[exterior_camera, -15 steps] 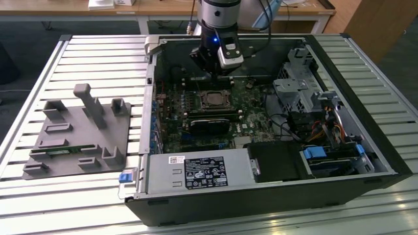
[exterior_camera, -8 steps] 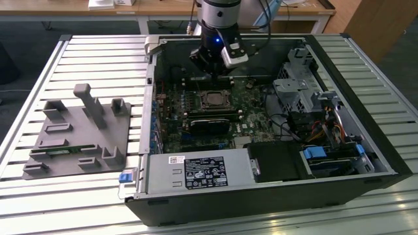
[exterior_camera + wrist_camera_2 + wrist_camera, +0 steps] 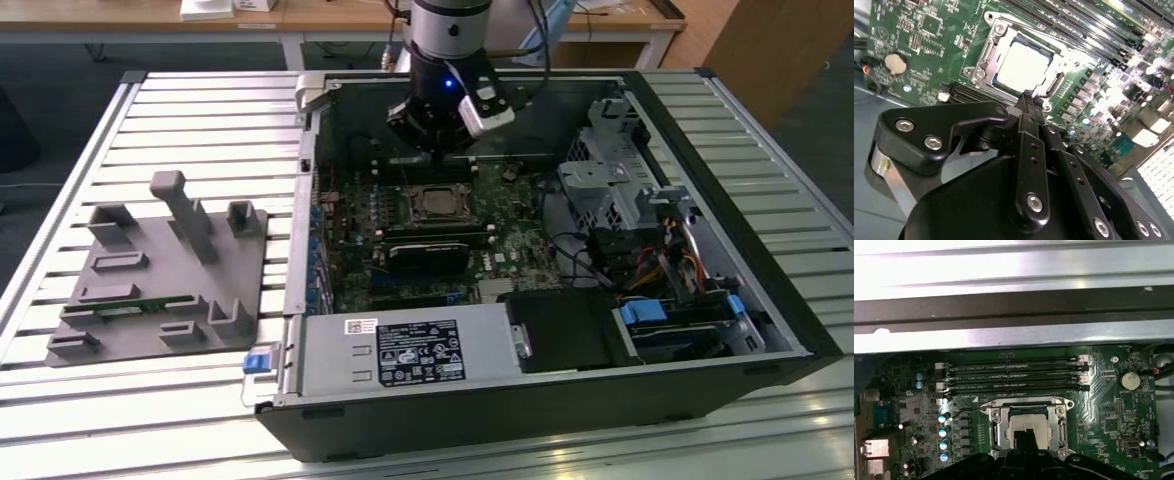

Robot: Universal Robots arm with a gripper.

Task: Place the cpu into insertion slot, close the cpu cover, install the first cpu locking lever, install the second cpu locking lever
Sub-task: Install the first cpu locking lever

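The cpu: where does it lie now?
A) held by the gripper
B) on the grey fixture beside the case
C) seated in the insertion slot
C: in the second wrist view the cpu lies flat inside the insertion slot, beyond the gripper.

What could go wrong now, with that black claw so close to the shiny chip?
The gripper, jaws shut, has its tip at the edge of the cpu cover. A sideways slip could scratch the cpu or the green board. In the first wrist view, the thin wire lever stands out beside the socket; it might snag or bend if pushed off line.
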